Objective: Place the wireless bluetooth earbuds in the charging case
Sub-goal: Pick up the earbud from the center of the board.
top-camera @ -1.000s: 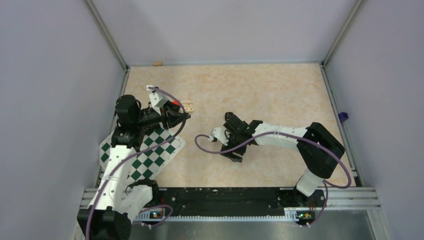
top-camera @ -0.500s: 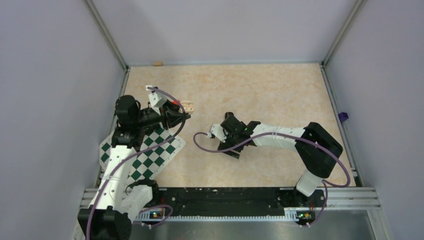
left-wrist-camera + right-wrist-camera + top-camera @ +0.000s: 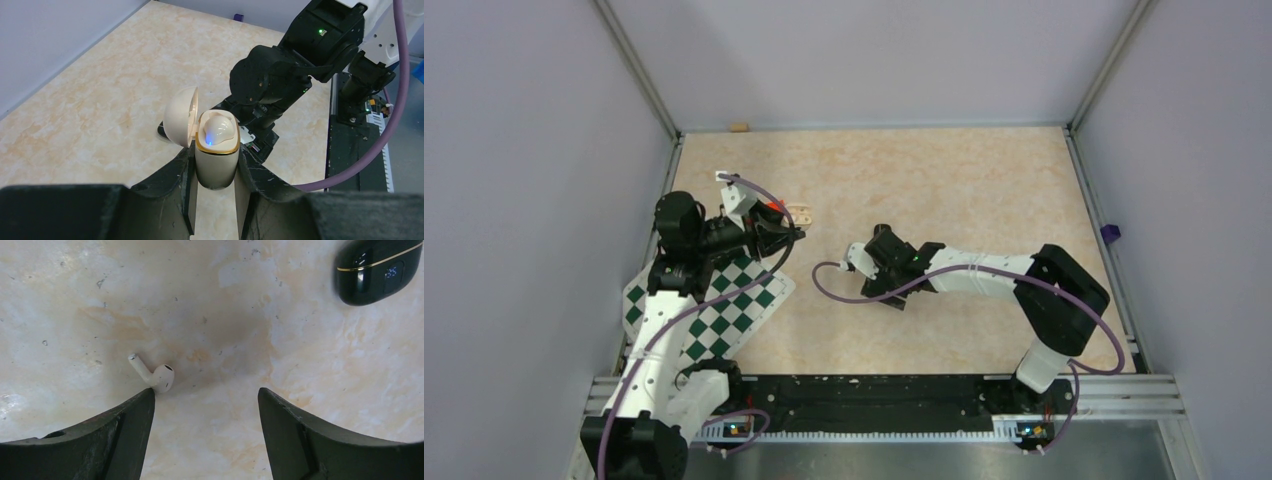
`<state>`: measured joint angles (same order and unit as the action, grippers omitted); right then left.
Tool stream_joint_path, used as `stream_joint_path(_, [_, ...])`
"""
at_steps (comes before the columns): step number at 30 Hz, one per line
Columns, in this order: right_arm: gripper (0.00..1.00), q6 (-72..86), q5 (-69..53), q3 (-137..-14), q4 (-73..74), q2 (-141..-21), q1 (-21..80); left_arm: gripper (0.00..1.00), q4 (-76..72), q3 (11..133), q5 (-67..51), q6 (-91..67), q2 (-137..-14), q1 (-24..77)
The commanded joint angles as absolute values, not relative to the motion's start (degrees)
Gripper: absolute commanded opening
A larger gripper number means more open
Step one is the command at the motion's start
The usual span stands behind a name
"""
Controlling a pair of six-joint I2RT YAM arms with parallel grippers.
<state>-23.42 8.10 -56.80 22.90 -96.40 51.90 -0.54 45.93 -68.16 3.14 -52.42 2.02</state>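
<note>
Shifted toward 12 o'clock in the top view, the right gripper [image 3: 206,394] hangs with jaws apart over a loose white earbud [image 3: 159,377] on the table [image 3: 250,315]. The earbud lies at 9 o'clock in the wrist view. The charging case [image 3: 216,155], lid open, is clamped in the left gripper [image 3: 216,167]. A black case [image 3: 377,270] lies at 1 o'clock.

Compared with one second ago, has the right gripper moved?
Yes. In the top view the right gripper has shifted a little toward the top, closer to the far wall.
</note>
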Motion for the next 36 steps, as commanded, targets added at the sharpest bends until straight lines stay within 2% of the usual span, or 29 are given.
stream_joint_path(1, [0.75,-24.4,12.3,-57.3,22.1,-96.6,52.4,0.0,-4.4,45.8,-69.4,2.4,-52.5,1.7])
stream_joint_path(14, [0.75,-20.5,12.0,-58.9,20.8,-97.1,50.7,0.0,-5.0,45.4,-69.3,1.9,-52.4,1.6])
stream_joint_path(17, [0.74,-19.8,6.5,-61.5,25.9,-95.7,48.6,0.0,-5.1,45.5,-69.3,1.8,-52.5,1.6])
stream_joint_path(20, [0.73,-17.8,-4.2,-66.4,32.6,-94.8,43.2,0.0,-5.2,45.5,-69.3,1.8,-52.6,1.6])
stream_joint_path(25, [0.7,-15.3,-12.1,-72.1,39.1,-96.6,36.7,0.0,-5.7,45.2,-69.3,1.5,-52.6,1.4])
stream_joint_path(32, [0.62,-10.9,-25.6,-75.6,43.6,-104.7,35.1,0.0,-6.5,44.9,-69.6,0.9,-52.4,1.1])
stream_joint_path(36, [0.57,-10.3,-27.2,-75.6,44.4,-107.5,35.0,0.0,-6.9,44.8,-69.9,0.6,-52.7,1.1])
